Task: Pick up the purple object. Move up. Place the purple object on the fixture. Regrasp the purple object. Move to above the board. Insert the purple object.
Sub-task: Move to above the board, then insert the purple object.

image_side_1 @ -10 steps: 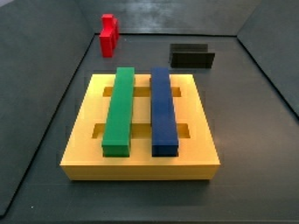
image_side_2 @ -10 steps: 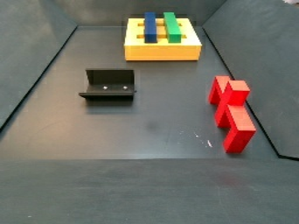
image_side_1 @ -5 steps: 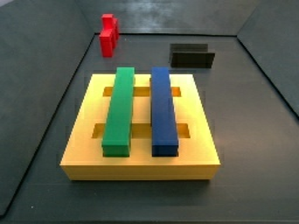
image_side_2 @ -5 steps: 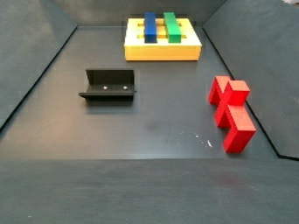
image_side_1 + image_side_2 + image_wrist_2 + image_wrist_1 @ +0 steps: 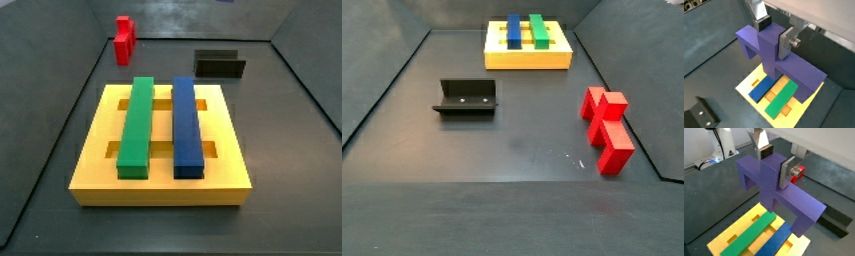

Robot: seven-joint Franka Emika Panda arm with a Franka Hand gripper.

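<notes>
Gripping the purple object [image 5: 777, 188] by its raised middle tab, the gripper [image 5: 774, 162] held it high above the board [image 5: 732, 233], its silver fingers [image 5: 787, 42] pressed against the tab's two sides. The piece was matte purple and blocky, a crossbar with three legs pointing down toward the slab. Both wrist views showed the green bar [image 5: 745, 238] and blue bar [image 5: 774, 240] lying on the yellow board beneath it. Neither side view showed the gripper, and only a tip of the purple piece showed at the top edge of one; they showed the board [image 5: 91, 170], the fixture [image 5: 466, 98] standing empty on the dark floor, and a red block [image 5: 607, 127] well apart from the board.
</notes>
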